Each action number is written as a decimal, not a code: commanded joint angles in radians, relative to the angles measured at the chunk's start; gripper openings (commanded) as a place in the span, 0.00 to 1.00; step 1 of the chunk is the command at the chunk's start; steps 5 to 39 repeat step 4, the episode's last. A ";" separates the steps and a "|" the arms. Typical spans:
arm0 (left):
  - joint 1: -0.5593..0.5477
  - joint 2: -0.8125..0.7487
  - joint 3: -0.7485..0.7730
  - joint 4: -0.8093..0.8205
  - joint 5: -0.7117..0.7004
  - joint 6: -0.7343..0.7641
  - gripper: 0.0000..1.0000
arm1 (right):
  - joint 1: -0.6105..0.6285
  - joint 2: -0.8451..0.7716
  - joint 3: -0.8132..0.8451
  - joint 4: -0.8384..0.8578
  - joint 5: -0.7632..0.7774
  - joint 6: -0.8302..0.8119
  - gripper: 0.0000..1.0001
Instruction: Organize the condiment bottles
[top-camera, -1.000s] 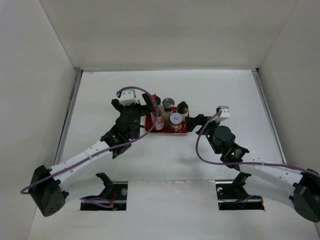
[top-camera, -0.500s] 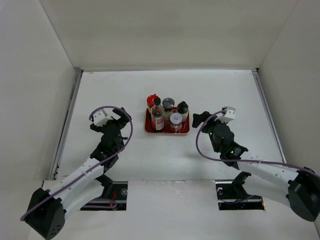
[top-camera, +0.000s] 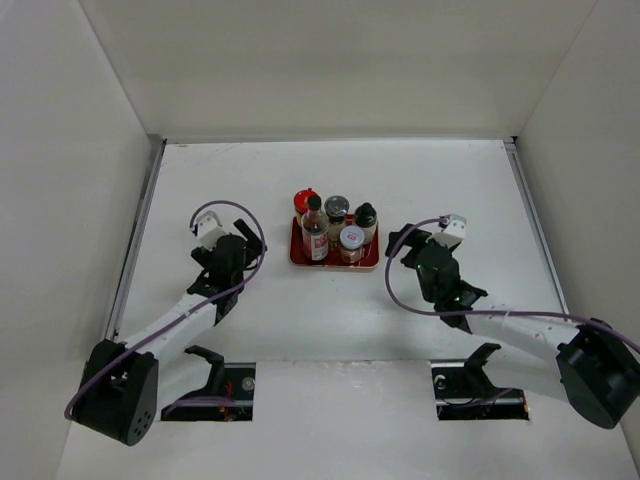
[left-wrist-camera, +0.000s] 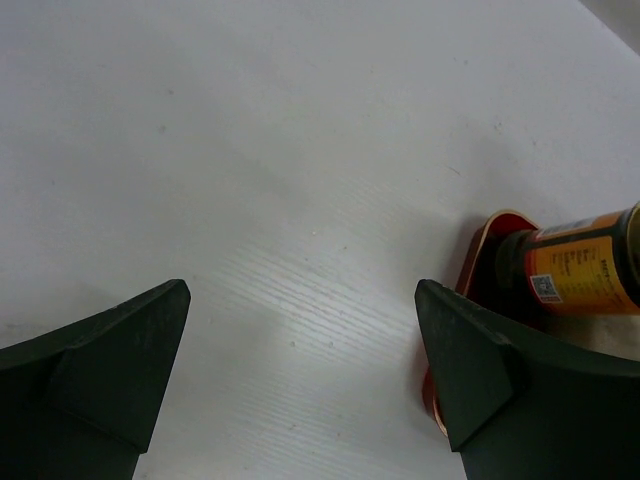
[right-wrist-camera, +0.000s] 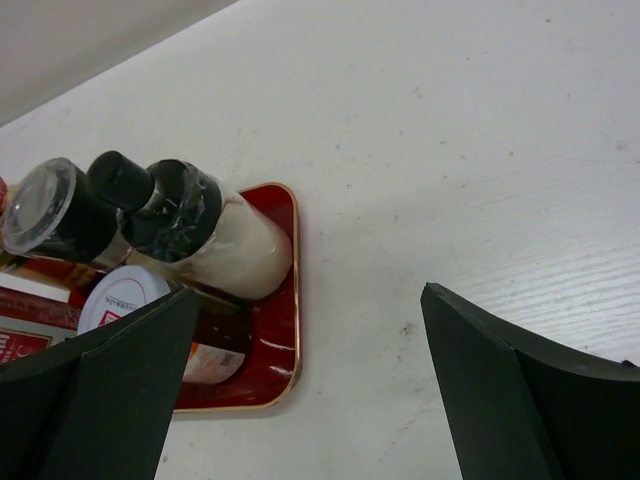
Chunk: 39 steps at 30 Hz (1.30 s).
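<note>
Condiment bottles (top-camera: 315, 238) stand, seemingly all, on the red tray (top-camera: 333, 265).

Condiment bottles (top-camera: 340, 226): five at red tray (top-camera: 335, 264). One tall slim black-capped bottle (top-camera: 314, 238), one red-capped jar (top-camera: 304, 200), one silver-lidded jar (top-camera: 336, 206), one black-capped beige bottle (top-camera: 366, 220), one pale-lidded jar (top-camera: 351, 238). Tray: one. Two arms: left arm (top-camera: 180, 318), right arm (top-camera: 510, 326).

The tray (top-camera: 335, 264) lies on the surface (top-camera: 330, 320) at the middle of the frame. The condiment bottles (top-camera: 350, 238) stand together on it. The left tool (top-camera: 246, 240) is at its left and the right tool (top-camera: 396, 241) at its right, both apart.
</note>
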<state>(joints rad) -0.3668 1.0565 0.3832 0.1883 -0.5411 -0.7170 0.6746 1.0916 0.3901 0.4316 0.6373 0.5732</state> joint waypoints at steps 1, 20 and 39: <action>0.003 0.003 0.052 0.025 0.062 -0.024 1.00 | 0.003 -0.004 0.047 0.015 0.019 -0.002 1.00; -0.005 0.008 0.079 -0.001 0.060 -0.019 1.00 | 0.003 -0.018 0.067 -0.011 0.022 -0.007 1.00; -0.005 0.008 0.079 -0.001 0.060 -0.019 1.00 | 0.003 -0.018 0.067 -0.011 0.022 -0.007 1.00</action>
